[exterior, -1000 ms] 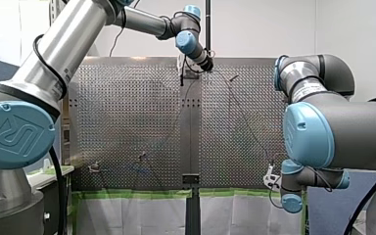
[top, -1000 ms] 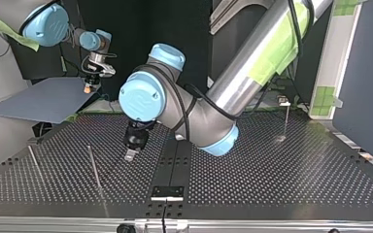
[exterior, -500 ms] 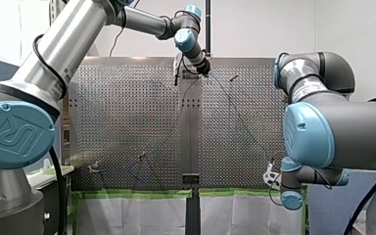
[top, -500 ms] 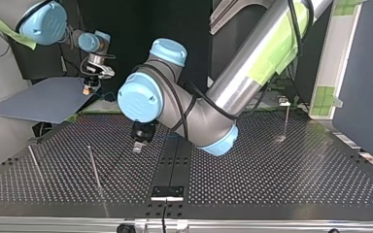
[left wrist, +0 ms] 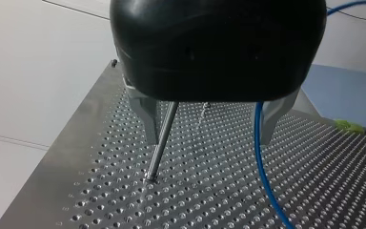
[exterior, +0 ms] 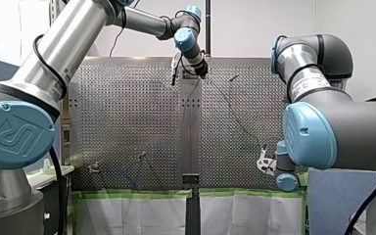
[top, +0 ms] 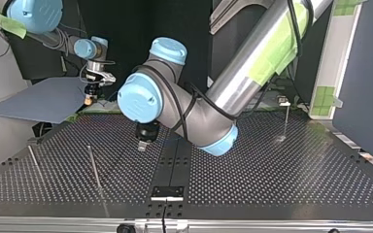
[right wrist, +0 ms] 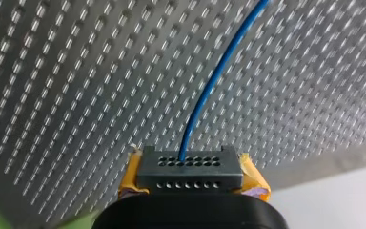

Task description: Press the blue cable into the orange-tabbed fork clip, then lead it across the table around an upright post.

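My left gripper (left wrist: 208,139) is open above the perforated table (left wrist: 219,200). Its metal fingers (left wrist: 145,119) frame an upright metal post (left wrist: 161,138) that stands just ahead. The blue cable (left wrist: 262,162) hangs down close beside the other finger. In the top view this gripper (top: 142,144) hovers near the table's middle, with the post (top: 94,167) toward the view's left. My right gripper (right wrist: 190,167) has its yellow pads shut on the blue cable (right wrist: 214,76), which runs away over the plate. In the front view it (exterior: 263,164) is at the near right edge, and the cable (exterior: 235,108) rises to my left gripper (exterior: 176,68).
A second post (top: 33,162) stands at the top view's left and a third (top: 286,121) at its far right. A small fixture (exterior: 94,168) and a short post (exterior: 141,156) sit near the front view's lower left. A blue-grey sheet (top: 43,99) lies beyond the table.
My right gripper has come in over the table's edge, up and left in the front view, with the cable. My left gripper has shifted slightly left in that view.
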`<action>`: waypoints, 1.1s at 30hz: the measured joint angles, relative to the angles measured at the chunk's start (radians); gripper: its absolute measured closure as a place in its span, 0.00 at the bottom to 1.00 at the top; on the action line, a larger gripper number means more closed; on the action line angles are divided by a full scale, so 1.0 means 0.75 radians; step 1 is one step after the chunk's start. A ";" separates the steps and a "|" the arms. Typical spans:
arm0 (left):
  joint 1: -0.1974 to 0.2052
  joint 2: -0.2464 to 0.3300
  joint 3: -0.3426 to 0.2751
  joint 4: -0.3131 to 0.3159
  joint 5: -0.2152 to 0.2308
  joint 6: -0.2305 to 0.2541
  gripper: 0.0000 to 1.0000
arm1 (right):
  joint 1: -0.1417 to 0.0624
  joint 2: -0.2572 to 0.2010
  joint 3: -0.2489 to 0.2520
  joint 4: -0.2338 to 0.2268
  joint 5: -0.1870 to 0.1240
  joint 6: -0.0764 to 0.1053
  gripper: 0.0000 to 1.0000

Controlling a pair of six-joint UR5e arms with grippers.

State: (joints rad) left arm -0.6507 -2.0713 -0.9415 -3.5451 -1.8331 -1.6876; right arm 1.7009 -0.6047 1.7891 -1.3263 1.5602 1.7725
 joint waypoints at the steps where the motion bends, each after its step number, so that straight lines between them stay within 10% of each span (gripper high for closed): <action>1: 0.001 0.000 0.000 0.000 -0.005 0.001 0.06 | 0.004 -0.011 -0.004 0.011 -0.005 0.001 1.00; 15: -0.006 0.000 0.000 -0.036 -0.114 0.064 0.06 | 0.039 -0.173 -0.087 0.173 -0.018 0.032 1.00; 33: -0.020 0.001 0.000 -0.074 -0.069 0.113 0.06 | 0.064 -0.381 -0.156 0.381 -0.036 0.056 1.00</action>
State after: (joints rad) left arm -0.6658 -2.0704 -0.9415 -3.6005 -1.8848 -1.6031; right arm 1.7491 -0.8905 1.6720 -1.0406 1.5328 1.8149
